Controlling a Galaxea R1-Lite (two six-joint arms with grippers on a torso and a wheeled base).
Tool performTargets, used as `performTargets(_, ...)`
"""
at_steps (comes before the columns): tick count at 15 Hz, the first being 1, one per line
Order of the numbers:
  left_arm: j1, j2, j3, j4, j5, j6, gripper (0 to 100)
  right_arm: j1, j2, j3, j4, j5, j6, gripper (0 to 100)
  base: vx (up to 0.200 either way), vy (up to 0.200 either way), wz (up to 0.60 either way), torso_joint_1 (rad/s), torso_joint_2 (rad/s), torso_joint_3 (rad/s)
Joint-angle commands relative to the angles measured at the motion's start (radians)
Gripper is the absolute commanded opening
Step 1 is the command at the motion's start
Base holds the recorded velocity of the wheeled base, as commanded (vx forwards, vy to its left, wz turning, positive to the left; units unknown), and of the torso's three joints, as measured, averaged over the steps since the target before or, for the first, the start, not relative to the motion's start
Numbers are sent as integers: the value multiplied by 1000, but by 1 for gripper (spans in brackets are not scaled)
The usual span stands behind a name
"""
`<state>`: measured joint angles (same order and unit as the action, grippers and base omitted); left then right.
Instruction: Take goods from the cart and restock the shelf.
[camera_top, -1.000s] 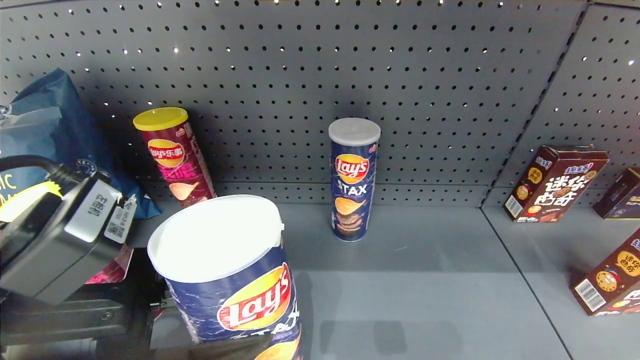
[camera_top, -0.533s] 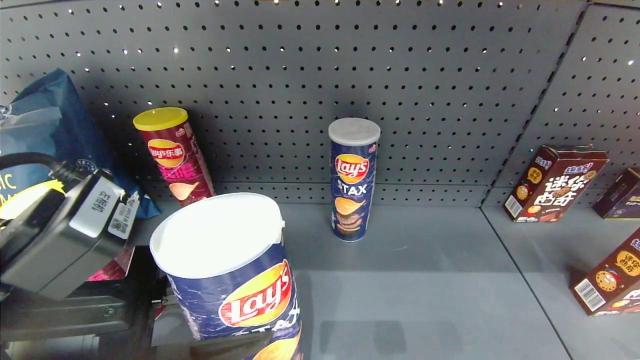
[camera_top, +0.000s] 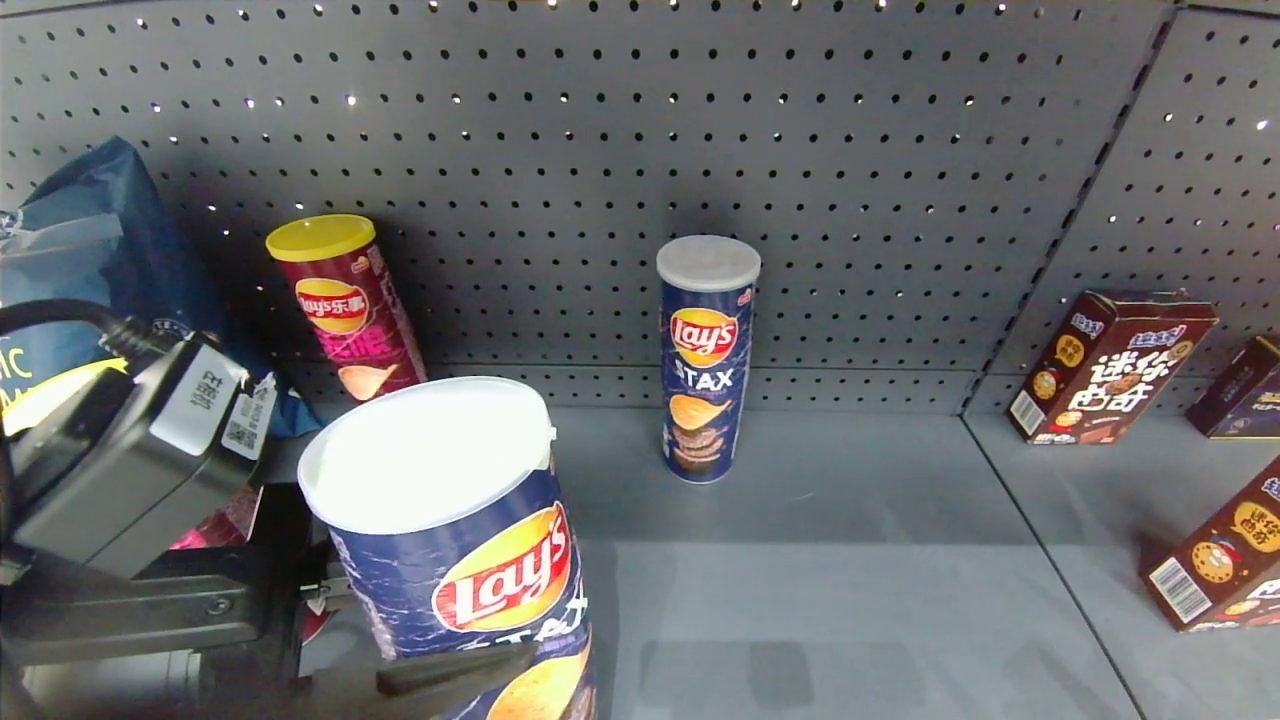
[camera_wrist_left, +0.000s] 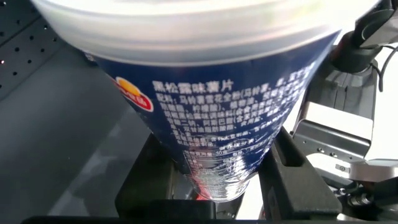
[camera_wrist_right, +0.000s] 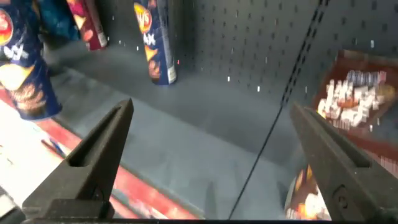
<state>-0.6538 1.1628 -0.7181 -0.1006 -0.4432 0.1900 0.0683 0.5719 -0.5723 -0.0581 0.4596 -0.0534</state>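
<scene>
left claw (camera_wrist_left: 217, 180) tight around tilted blue chip can (camera_top: 450, 560), at shelf (camera_top: 800, 560) front

Grey shelf (camera_top: 850, 560) has a blue chip can (camera_top: 705, 370) upright at the back, a red can (camera_top: 350, 315) and a bag (camera_top: 90, 250) on the left, brown boxes (camera_top: 1105, 370) on the right.

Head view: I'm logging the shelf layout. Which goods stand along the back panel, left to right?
Blue snack bag → red chip can with yellow lid → blue chip can with pale lid → brown cookie box → dark box at the edge.
</scene>
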Motion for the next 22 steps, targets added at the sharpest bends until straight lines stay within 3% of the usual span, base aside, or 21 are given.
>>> performTargets(1, 2, 3, -1, -1, 0, 0, 0, 19, 109, -15, -54, -1, 0, 100, 0, 0, 0, 0, 0, 0)
performTargets(9, 20, 3, 2, -1, -2, -1, 0, 143, 284, -89, -101, -10, -34, 100, 0, 0, 0, 0, 0, 0)
performTargets(13, 20, 3, 5, 2, -2, -1, 0, 285, 411, -167, -105, -142, -97, 100, 0, 0, 0, 0, 0, 0)
performTargets(16, 31, 2, 6, 6, -2, -1, 0, 426, 542, -193, -221, -280, -88, 100, 0, 0, 0, 0, 0, 0)
performTargets(22, 39, 2, 9, 2, -2, -1, 0, 464, 602, -244, -232, -312, -80, 100, 0, 0, 0, 0, 0, 0)
